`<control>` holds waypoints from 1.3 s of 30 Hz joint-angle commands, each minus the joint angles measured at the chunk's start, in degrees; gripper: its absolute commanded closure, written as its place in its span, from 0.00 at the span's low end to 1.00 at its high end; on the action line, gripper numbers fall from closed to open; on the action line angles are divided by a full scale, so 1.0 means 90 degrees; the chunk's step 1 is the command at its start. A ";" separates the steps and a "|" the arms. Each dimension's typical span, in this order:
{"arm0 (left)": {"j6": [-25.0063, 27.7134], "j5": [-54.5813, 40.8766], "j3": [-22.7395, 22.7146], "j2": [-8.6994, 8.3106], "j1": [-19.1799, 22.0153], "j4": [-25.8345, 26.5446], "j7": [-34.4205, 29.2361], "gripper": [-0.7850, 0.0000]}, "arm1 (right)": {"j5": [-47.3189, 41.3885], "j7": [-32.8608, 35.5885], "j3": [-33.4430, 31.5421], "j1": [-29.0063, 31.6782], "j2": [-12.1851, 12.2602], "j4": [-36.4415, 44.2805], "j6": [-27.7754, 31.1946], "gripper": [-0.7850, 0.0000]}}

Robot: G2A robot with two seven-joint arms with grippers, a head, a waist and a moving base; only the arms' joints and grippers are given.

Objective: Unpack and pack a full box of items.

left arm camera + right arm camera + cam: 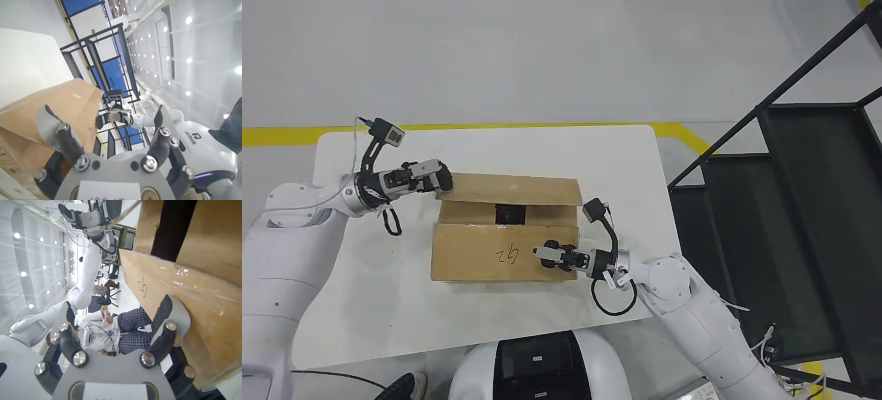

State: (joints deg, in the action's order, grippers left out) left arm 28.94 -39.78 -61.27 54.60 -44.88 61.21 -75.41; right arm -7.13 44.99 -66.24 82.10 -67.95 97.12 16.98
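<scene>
Bearing cardboard box [492,258]: white table [542,150] on grey floor [542,60]

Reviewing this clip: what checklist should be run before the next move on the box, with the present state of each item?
1. Left end effector open, at the far flap corner: ok.
2. Right end effector open, at the near flap: ok.
3. Flaps closed: not ok; a dark gap lies between them.
4. Items inside the box: cannot tell, the gap is too dark.
5. Box wholly on the table: ok.
</scene>
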 commanded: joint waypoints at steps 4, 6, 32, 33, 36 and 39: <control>-0.0281 -0.0001 0.0046 -0.0099 -0.0081 0.0274 -0.0277 0.00 | 0.0000 0.0000 0.0000 0.0000 0.0000 0.0000 0.0000 0.00; -0.0366 0.0029 0.0085 -0.0127 -0.0083 0.0345 -0.0362 0.00 | 0.0000 0.0000 0.0000 0.0000 0.0000 0.0000 0.0000 0.00; -0.1136 -0.0135 0.0595 -0.0153 0.0185 -0.0116 -0.1130 0.00 | 0.0221 -0.0691 0.0128 -0.0040 -0.0018 -0.0004 -0.0638 0.00; -0.1153 -0.0125 0.0604 -0.0153 0.0189 -0.0129 -0.1147 0.00 | 0.0272 -0.0728 0.0141 -0.0053 -0.0018 -0.0001 -0.0703 0.00; -0.1205 0.0029 0.0651 -0.0160 0.0209 -0.0170 -0.1199 0.00 | 0.0279 -0.0812 0.0179 -0.0066 -0.0025 0.0020 -0.0748 0.00; -0.1196 0.0262 0.0696 -0.0176 0.0225 -0.0236 -0.1190 0.00 | 0.0289 -0.0870 0.0192 -0.0068 -0.0025 0.0033 -0.0751 0.00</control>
State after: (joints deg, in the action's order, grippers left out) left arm 18.03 -38.31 -55.13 53.08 -42.91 59.33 -86.27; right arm -4.53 37.28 -64.54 81.47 -68.17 97.36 10.22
